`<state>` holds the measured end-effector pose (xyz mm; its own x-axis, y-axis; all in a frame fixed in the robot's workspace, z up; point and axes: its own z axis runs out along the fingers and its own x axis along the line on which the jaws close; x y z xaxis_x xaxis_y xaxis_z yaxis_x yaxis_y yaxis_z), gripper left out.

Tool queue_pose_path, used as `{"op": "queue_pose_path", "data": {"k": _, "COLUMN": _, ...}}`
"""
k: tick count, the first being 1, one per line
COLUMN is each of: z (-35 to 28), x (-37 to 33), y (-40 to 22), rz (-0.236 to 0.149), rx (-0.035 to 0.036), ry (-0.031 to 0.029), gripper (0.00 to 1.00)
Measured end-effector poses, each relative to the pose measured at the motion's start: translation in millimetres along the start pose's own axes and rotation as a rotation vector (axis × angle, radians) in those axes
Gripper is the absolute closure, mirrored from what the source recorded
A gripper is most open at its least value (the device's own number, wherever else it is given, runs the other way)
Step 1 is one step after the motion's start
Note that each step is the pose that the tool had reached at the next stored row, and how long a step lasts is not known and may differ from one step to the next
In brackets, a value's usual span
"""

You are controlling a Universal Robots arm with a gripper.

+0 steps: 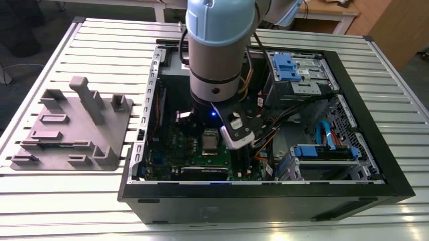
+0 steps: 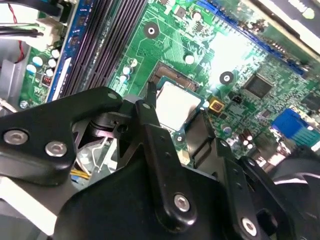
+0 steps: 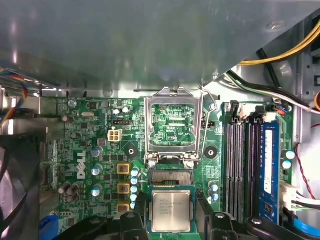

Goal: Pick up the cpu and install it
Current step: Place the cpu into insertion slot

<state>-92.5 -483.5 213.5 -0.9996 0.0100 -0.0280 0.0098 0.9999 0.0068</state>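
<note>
The cpu [image 3: 171,210], a small square chip with a silvery-grey top, sits between the black fingers [image 3: 134,220] of my gripper [image 3: 172,219], which is shut on it. In the second wrist view the cpu [image 2: 177,102] hangs just over the green motherboard [image 2: 175,40], with a finger [image 2: 150,120] pressed to one edge. The socket [image 3: 170,176] lies partly under the chip, and its hollow metal frame [image 3: 172,97] is flipped up and open beside it. In the exterior view the arm [image 1: 218,50] reaches down into the open computer case [image 1: 362,125], with its gripper [image 1: 212,134] low over the board.
Dark memory slots [image 3: 245,165] run beside the socket, with capacitors [image 3: 134,180] on its other side. Cables [image 1: 288,113] and blue drive bays [image 1: 322,150] crowd the case toward the exterior view's right. A grey plastic tray with upright blocks [image 1: 67,130] stands on the slatted table at the exterior view's left.
</note>
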Motion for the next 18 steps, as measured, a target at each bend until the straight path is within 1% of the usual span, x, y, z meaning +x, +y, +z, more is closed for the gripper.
{"op": "queue_pose_path", "data": {"k": 2, "z": 3.7, "x": 0.1, "y": 0.0, "rz": 0.0, "rx": -0.0001, "ry": -0.0001, "gripper": 0.53}}
{"op": "queue_pose_path", "data": {"k": 3, "z": 4.5, "x": 0.2, "y": 0.0, "rz": 0.0, "rx": -0.0002, "ry": -0.0002, "gripper": 0.53}}
{"op": "queue_pose_path", "data": {"k": 7, "z": 4.9, "x": 0.2, "y": -0.1, "rz": 0.0, "rx": 0.0, "ry": -0.0001, "gripper": 0.53}}
{"op": "queue_pose_path", "data": {"k": 11, "z": 9.6, "x": 0.4, "y": -1.7, "rz": 0.0, "rx": -0.0002, "ry": -0.0002, "gripper": 0.53}}
{"op": "queue_pose_path", "data": {"k": 14, "z": 9.6, "x": 0.3, "y": -1.7, "rz": 0.0, "rx": 0.0, "ry": -0.0001, "gripper": 0.53}}
{"op": "queue_pose_path", "data": {"k": 18, "z": 12.4, "x": 0.4, "y": -2.1, "rz": 0.0, "rx": 0.0, "ry": -0.0001, "gripper": 0.53}}
